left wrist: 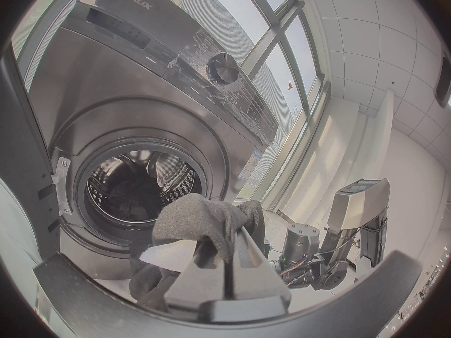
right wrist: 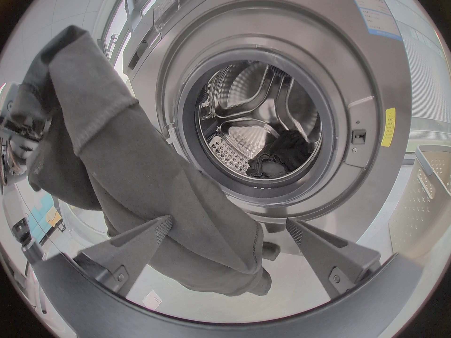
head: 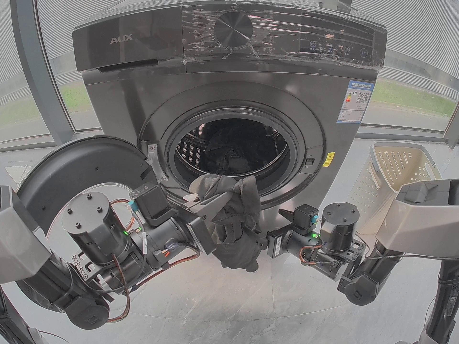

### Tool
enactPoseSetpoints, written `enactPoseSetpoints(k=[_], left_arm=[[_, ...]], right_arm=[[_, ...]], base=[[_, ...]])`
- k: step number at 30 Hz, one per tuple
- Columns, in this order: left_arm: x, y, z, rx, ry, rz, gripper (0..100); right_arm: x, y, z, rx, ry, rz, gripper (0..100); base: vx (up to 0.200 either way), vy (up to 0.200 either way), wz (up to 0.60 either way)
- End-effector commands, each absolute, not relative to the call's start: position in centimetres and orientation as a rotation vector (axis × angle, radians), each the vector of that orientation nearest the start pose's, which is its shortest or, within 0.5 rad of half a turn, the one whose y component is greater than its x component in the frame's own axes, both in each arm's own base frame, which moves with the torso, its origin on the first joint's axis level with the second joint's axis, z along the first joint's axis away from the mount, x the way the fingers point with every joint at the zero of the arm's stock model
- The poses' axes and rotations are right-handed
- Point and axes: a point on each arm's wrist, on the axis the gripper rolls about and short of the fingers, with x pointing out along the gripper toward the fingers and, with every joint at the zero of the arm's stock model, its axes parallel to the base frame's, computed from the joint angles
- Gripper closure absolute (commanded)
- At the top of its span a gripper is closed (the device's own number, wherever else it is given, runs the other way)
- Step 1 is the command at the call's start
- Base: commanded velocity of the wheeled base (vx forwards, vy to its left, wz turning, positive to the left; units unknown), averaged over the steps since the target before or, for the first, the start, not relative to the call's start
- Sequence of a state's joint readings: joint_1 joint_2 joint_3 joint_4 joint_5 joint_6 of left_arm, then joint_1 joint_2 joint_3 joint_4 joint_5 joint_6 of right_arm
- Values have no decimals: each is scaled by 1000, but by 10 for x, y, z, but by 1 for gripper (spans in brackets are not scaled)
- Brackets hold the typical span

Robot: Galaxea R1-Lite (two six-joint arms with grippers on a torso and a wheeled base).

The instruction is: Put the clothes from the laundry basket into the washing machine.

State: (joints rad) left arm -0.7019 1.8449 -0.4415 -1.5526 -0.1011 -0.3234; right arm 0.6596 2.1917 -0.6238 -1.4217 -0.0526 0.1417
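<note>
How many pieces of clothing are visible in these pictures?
2. One gray garment hangs from the left gripper before the washing machine's opening; one dark bundle lies in the drum and may hold more pieces. The laundry basket's bottom is hidden.

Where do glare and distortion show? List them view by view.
Head view: light glares off the film on the washer panel; the pillar bows. Left wrist view: the windows wash out white; dark round border. Right wrist view: the drum ribs glint; same round border.
</note>
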Motion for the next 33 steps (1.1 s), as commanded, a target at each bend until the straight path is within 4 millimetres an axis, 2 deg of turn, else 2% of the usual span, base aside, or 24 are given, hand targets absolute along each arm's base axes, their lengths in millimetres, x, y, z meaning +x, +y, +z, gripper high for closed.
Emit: enactPoseSetpoints(k=[1, 8, 20, 29, 33], left_arm=[[216, -185, 147, -354, -26, -820, 100], [217, -186, 146, -353, -24, -820, 100], [216, -185, 146, -352, -23, -813, 100], [216, -185, 145, -350, -18, -814, 100], [215, -185, 145, -350, -18, -815, 100]], right_arm=[[282, 219, 43, 76, 203, 596, 0], [282, 223, 42, 79, 196, 612, 0], [247, 251, 39, 67, 214, 750, 0], [248, 246, 45, 86, 196, 775, 0], [257, 237, 47, 87, 183, 746, 0]], base=[[0, 0, 0], [0, 0, 0], [0, 0, 0], [0, 0, 0], [0, 0, 0]])
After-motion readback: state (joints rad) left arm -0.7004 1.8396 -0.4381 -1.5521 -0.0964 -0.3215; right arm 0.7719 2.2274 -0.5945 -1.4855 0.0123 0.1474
